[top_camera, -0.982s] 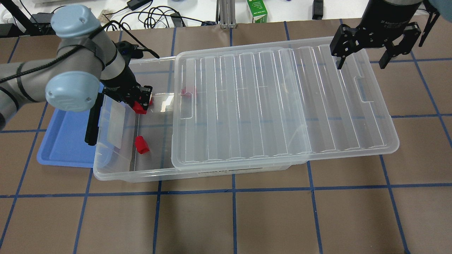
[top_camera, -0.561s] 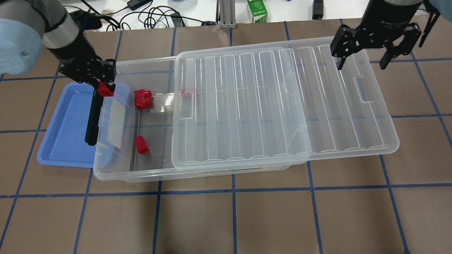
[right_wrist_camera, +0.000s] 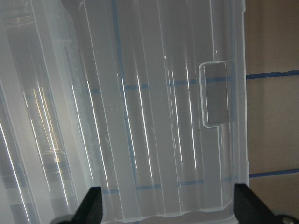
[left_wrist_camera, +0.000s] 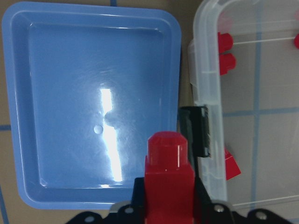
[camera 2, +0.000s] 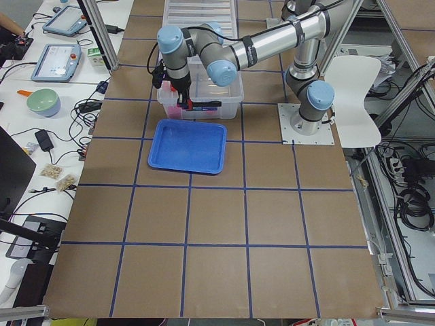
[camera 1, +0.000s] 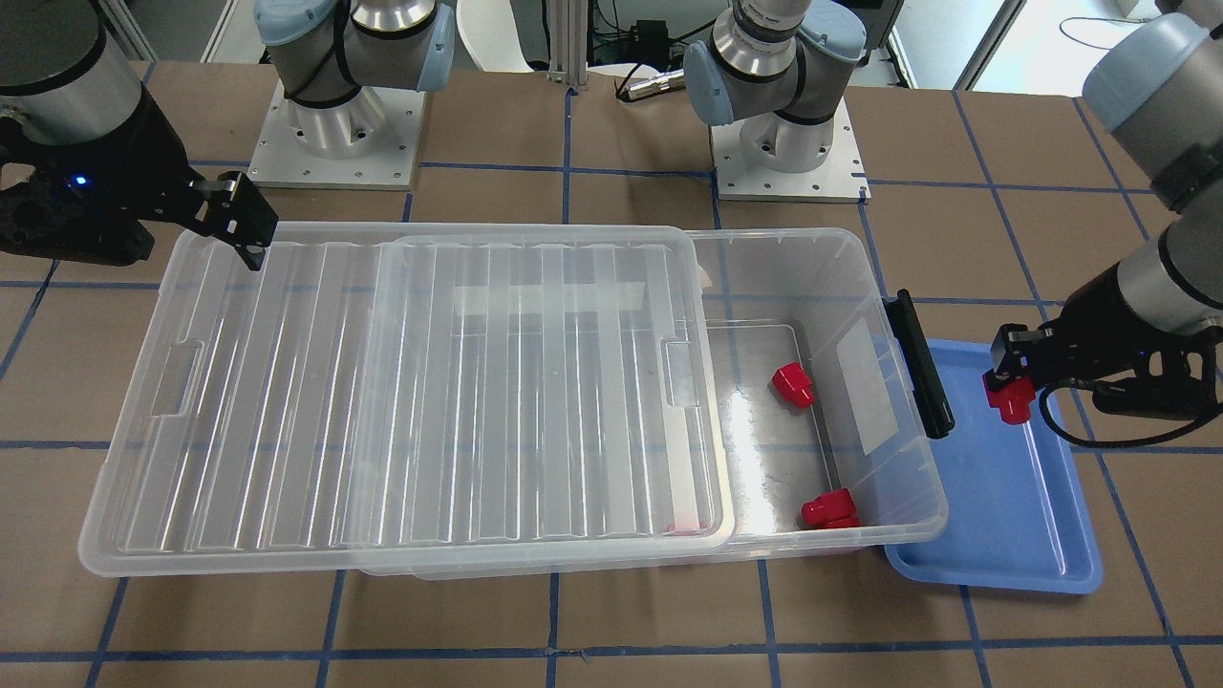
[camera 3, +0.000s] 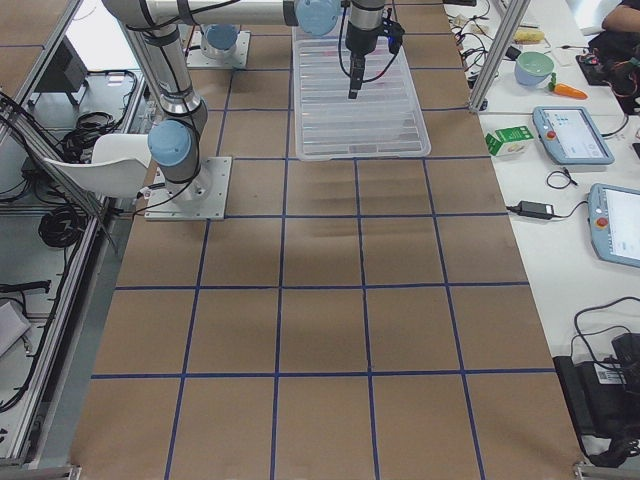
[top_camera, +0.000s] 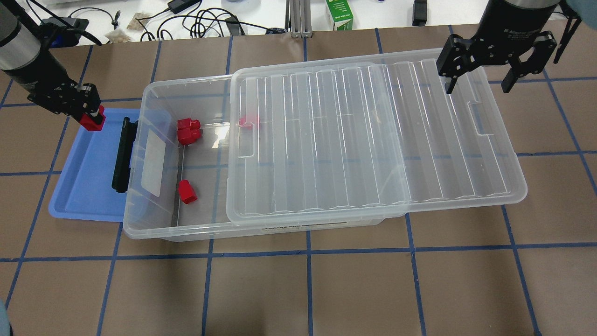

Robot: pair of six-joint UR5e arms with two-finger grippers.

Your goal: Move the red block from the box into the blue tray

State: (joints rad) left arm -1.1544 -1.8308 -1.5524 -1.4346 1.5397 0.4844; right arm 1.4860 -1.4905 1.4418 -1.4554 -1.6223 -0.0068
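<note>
Left gripper (top_camera: 91, 116), pinching block (top_camera: 92, 123), now over tray's (top_camera: 79, 186) 12 o'clock rim; shift toward 6, lower, release; right gripper (top_camera: 478, 87) splayed.

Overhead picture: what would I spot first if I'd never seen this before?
Probably the bright red block pinched in the left gripper, held over the far corner of the blue tray on the left. Next comes the big clear box in the middle, its ribbed lid slid off to the right, with more red blocks lying in the open end.
</note>
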